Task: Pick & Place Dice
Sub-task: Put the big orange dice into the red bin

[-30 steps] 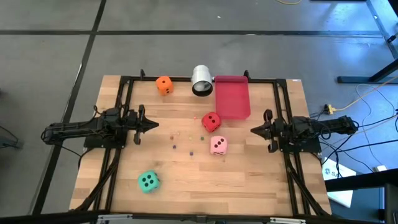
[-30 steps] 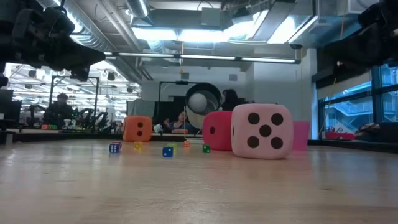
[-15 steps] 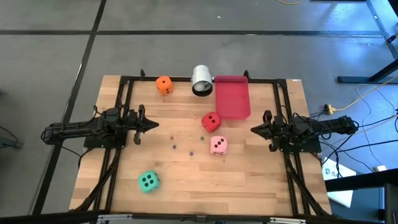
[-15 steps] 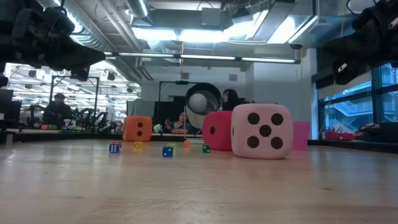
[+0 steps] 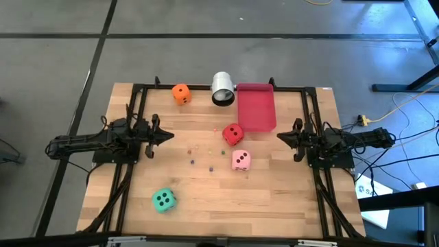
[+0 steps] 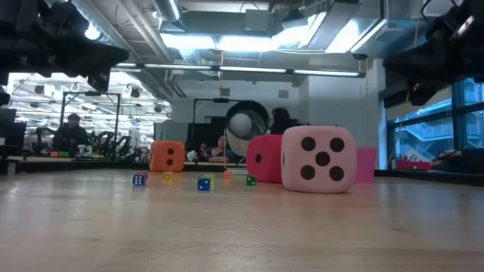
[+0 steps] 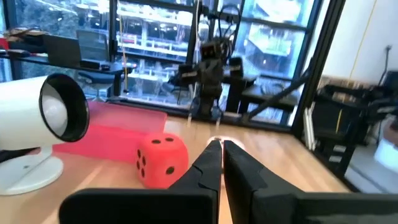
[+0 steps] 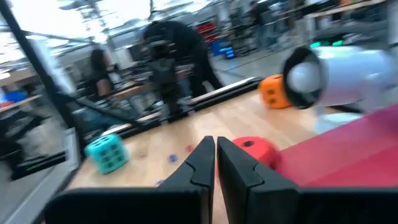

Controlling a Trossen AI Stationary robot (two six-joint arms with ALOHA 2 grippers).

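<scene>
Wooden slats form the tabletop (image 5: 219, 199), bordered by a black frame, with grey floor around it. Reference landmark: the flat red tray (image 5: 256, 106), lying at the table's far edge, right of centre. The white cup (image 5: 222, 89) lies on its side just beside the tray's left edge, mouth toward the table centre. The orange die (image 5: 181, 94) sits left of the cup, well apart from the tray. The red die (image 5: 232, 134) rests just off the tray's near left corner. The pink die (image 5: 241, 160) sits nearer still, close to the red die but apart from it. The green die (image 5: 163, 200) lies far from the tray, toward the near left of the table. Several tiny coloured dice (image 5: 206, 154) are scattered left of the red die. The left gripper (image 5: 169, 138) hovers well left of the tray, fingers clenched on nothing. The right gripper (image 5: 280, 139) hovers right of the red die, likewise clenched and empty.
</scene>
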